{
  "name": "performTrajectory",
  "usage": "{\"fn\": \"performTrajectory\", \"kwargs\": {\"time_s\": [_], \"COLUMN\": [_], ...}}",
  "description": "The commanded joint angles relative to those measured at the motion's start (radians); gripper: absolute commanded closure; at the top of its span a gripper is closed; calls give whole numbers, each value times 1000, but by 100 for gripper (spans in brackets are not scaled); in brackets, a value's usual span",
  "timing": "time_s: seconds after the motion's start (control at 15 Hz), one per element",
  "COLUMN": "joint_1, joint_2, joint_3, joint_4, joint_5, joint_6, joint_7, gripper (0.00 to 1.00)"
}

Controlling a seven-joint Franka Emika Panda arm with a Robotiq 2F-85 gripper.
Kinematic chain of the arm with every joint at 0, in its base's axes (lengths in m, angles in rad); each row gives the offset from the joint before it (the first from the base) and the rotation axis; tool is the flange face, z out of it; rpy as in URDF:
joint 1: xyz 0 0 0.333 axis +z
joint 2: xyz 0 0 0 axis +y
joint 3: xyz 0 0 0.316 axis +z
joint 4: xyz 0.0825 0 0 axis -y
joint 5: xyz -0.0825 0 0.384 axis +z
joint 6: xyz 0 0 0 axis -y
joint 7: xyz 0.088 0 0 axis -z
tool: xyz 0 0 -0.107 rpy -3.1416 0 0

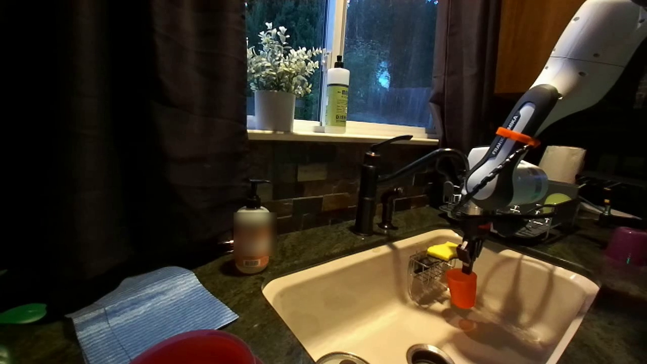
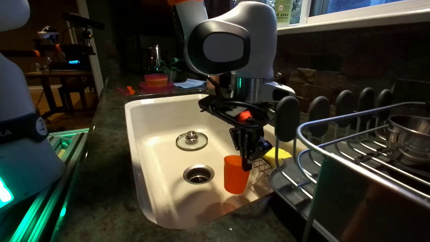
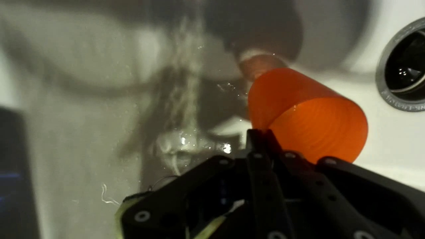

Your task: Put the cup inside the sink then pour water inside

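Note:
The orange-red cup (image 1: pixel 462 289) hangs upright inside the sink (image 1: pixel 349 296), its base appearing a little above the sink floor. It also shows in an exterior view (image 2: pixel 235 176), right of the drain. In the wrist view the cup (image 3: pixel 313 116) has its open mouth facing the camera. My gripper (image 1: pixel 467 269) points down, its fingertips (image 3: pixel 259 132) shut on the cup's rim, one finger inside and one outside. The gripper also shows in an exterior view (image 2: pixel 247 164). The dark faucet (image 1: pixel 367 197) stands behind the sink, its spout partly hidden by the arm; no stream is visible.
A wire caddy (image 1: pixel 423 275) with a yellow sponge (image 1: pixel 443 250) is close beside the cup. A drain (image 2: pixel 198 174) and round glass lid (image 2: pixel 191 141) are in the sink. A dish rack (image 2: pixel 336 158) stands along the sink's edge. A soap bottle (image 1: pixel 252 242) stands on the counter.

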Motion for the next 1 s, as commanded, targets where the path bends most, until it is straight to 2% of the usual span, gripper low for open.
{"fn": "performTrajectory", "kwargs": {"time_s": [0.0,0.2,0.33,0.47,0.67,0.73,0.93], "joint_1": [42,18,-21,-143,-285,-319,-343], "joint_2": [54,83,102,118,152,164,166], "joint_3": [-47,-15,36,165,307,340,354], "joint_4": [16,15,16,14,12,16,3], "joint_5": [-110,-114,-99,-59,-39,-38,-38], "joint_6": [95,207,270,274,280,278,260], "joint_7": [45,19,-5,-47,-79,-81,-56], "gripper": [99,99,99,99,99,99,99]}}
